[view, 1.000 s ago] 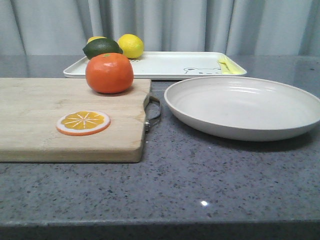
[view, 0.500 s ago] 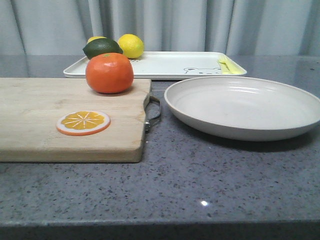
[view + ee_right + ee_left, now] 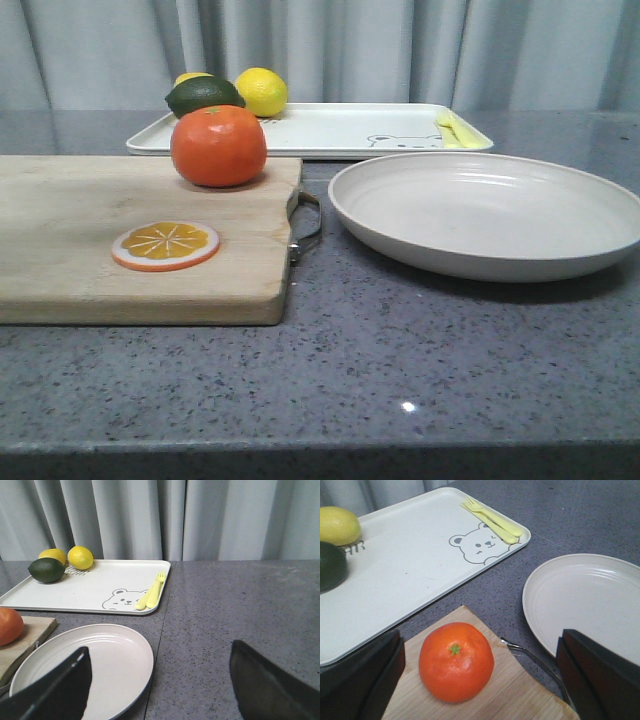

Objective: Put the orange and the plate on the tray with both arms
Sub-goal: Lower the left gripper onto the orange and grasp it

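Comparing w/ the front view a sec ago: nothing has shifted. The orange [image 3: 218, 146] sits in the same spot on the far right corner of the wooden cutting board [image 3: 90, 235], the plate [image 3: 487, 211] rests on the counter [image 3: 400, 360] just right of the board, and the tray [image 3: 340, 130] lies behind both, at the far side. So no step of the task is done yet; both items are off the tray.

No arms show in the front view. The left gripper [image 3: 480, 680] hangs above the orange, jaws wide apart, one dark finger on either side of the fruit and not touching it. Looks like a pre-grasp line-up, imo. The right gripper [image 3: 160, 690] hovers by the near right edge of the plate, jaws apart too, holding nothing.

Tray already carries a lemon [image 3: 260, 91], a dark green fruit [image 3: 204, 96], another yellow fruit behind it, and yellow cutlery [image 3: 450, 130] at its right end. Bare middle, by the bear drawing [image 3: 392, 141], seems the spot for plate + orange.
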Available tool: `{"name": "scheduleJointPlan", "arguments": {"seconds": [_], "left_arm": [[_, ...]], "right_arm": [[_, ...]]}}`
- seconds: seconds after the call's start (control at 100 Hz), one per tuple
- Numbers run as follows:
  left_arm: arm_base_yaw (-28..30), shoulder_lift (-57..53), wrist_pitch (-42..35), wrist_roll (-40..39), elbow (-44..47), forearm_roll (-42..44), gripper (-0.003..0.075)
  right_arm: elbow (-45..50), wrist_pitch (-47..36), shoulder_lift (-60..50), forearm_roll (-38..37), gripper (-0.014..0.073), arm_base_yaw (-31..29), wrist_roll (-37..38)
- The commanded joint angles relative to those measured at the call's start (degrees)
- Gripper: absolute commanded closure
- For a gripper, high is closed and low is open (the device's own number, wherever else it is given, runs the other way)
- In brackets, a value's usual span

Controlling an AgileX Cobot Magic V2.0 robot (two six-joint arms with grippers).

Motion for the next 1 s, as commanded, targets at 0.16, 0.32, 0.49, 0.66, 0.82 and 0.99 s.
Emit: {"name": "scheduleJointPlan", "arguments": {"seconds": [0.16, 0.32, 0.49, 0.66, 0.82, 0.99], "left_arm": [[-1.6, 8.21, -4.76, 0.2, -6.25, -3.37, 0.0124], [-1.6, 11.67, -6.03, 0.2, -6.37, -3.49, 0.0124], [-1.6, 13.92, -8.78, 0.2, -6.37, -3.49, 0.0125], [-1.6, 15.35, -9.76, 0.2, -6.37, -3.49, 0.0125], [-1.6, 17.82, -9.87, 0.2, -6.37, -3.49, 0.0125], [-1.6, 19.22, -9.63, 0.2, -6.37, -3.71, 0.0125]], "right_arm": [[-1.86, -4.43, 1.23, -0.09, 0.002, -0.23, 0.04], [-1.86, -4.38, 1.23, -0.09, 0.002, -0.23, 0.04], [-1.86, -4.38, 1.23, -0.09, 0.002, -0.23, 0.04], [-1.86, -4.38, 1.23, -0.09, 0.002, -0.23, 0.04], [-1.86, -4.38, 1.23, -0.09, 0.002, -0.23, 0.04], [-1.86, -4.38, 1.23, -0.09, 0.002, -0.23, 0.04]]}}
